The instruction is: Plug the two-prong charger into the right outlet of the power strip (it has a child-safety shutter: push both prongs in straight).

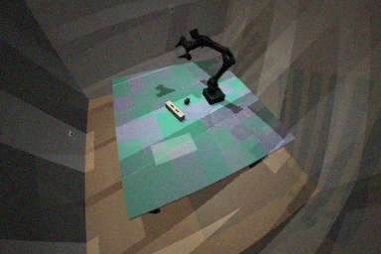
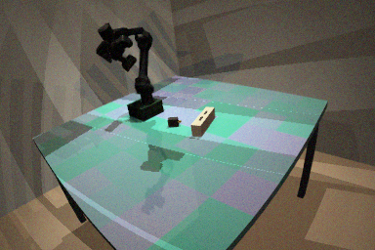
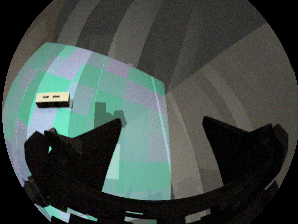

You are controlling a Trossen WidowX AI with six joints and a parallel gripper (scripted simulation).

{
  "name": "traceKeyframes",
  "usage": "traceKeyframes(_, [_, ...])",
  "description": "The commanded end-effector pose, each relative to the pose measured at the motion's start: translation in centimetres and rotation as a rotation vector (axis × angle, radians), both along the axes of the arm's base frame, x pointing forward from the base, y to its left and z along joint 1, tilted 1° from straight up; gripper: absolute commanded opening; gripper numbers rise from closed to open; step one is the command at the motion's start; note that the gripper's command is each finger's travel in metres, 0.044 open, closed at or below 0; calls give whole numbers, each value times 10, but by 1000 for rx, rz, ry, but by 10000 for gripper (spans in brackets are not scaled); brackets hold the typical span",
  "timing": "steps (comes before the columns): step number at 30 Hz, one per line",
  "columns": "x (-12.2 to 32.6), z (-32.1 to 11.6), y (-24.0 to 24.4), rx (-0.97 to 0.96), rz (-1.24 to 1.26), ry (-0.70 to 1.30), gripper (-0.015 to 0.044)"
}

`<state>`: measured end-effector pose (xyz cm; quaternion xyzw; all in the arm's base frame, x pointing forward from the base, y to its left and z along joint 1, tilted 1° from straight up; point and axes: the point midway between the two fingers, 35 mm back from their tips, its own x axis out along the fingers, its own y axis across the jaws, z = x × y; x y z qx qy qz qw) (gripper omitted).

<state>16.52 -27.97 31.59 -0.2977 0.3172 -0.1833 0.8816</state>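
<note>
A small black two-prong charger (image 1: 187,101) (image 2: 173,121) lies on the checkered table (image 1: 208,167) (image 2: 234,188), between the arm's base and the power strip. The cream power strip (image 1: 175,110) (image 2: 203,121) (image 3: 53,99) lies flat next to it, with its outlets facing up. My gripper (image 1: 182,48) (image 2: 113,53) (image 3: 163,121) is open and empty. It hangs high in the air, well above the table and away from both charger and strip. The charger is partly in the wrist view.
The arm's black base (image 1: 213,96) (image 2: 145,108) stands on the table near the charger. The table's edges drop to a wooden floor (image 1: 104,216) (image 2: 337,213). Grey walls surround the scene.
</note>
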Motion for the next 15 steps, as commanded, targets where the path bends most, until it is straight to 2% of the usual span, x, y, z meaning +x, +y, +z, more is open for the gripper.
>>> traceKeyframes(1, [11, -21, 3, 71, 11, 26, 440])
traceKeyframes(15, [46, -78, 26, 245, 64, 139, 440])
